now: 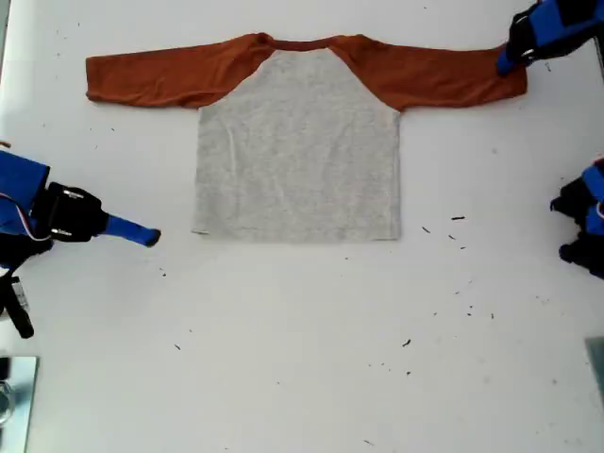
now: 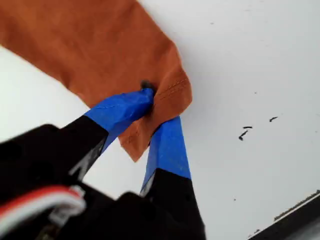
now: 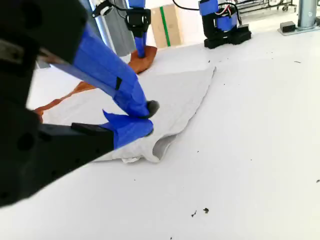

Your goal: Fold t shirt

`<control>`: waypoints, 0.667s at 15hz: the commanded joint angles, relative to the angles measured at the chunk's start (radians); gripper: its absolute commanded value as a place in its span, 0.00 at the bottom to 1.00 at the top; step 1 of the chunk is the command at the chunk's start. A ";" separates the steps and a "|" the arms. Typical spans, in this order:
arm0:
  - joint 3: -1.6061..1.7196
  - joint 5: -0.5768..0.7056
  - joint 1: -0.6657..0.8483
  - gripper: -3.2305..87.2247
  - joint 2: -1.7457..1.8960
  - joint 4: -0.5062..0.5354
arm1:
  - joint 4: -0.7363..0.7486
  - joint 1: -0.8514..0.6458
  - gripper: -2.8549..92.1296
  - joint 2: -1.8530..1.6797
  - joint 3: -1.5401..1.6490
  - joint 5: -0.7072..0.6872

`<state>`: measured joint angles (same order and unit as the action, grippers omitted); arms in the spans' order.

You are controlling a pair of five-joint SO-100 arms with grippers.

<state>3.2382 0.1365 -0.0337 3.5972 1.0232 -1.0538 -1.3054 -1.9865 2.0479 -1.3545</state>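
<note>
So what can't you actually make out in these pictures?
- Exterior view: the t shirt's underside, hidden against the table.
- Exterior view: the sleeve cuff's end, covered by my first gripper, which clamps it.
- Second wrist view: whether my second gripper is fully shut; its tips overlap.
- Exterior view: a metal object, cut off at the lower left corner.

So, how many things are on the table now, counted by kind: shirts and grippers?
shirt: 1
grippers: 2, my first gripper and my second gripper
Total: 3
</note>
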 commanded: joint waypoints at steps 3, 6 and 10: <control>0.009 -0.012 0.014 0.03 0.006 0.003 | -0.155 0.333 0.07 -0.186 -0.330 0.210; 0.009 -0.012 0.020 0.03 0.006 0.003 | -0.057 0.822 0.07 0.098 -0.687 0.430; 0.009 -0.014 0.008 0.03 0.006 0.003 | 0.181 1.132 0.23 0.422 -0.917 0.565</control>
<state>3.2382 0.1365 -0.0261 3.5972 1.0232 -0.9894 -0.2439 -1.5815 1.2287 -0.8237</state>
